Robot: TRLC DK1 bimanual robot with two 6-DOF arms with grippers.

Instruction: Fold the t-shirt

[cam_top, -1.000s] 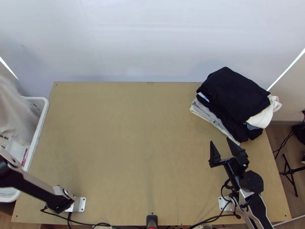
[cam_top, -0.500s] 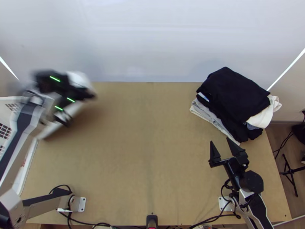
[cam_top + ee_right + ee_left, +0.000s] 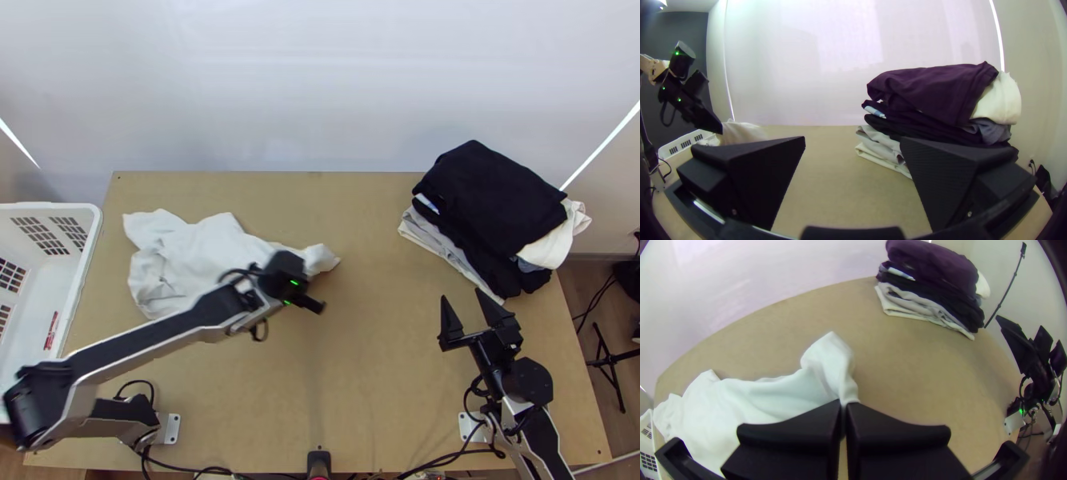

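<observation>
From the top view, I have the white t-shirt (image 3: 180, 260) on the left half of the table (image 3: 376, 376), loosely bunched and wrinkled, with a narrower end running towards the middle. My left arm reaches across its near side, with the left gripper (image 3: 319, 306) by that narrower end. I have the right gripper (image 3: 462, 294) standing with its fingers spread, nothing between them, just on the near side of a stack of folded clothes (image 3: 496, 200) at the far right corner. The stack has a dark garment on top, and white cloth pokes out at its right side. At the table's left edge I see a white basket (image 3: 90, 240). In the left wrist view, my left gripper (image 3: 844, 402) is clenched on a gathered bit of the t-shirt; the cloth rises in a soft fold just beyond the fingertips, and the rest lies rumpled on the table. Which part of the shirt I have pinched, I can't tell. In the right wrist view, my right gripper (image 3: 852, 139) is wide apart and holds nothing, with the stack beyond one finger and some of the white cloth beyond the other.
</observation>
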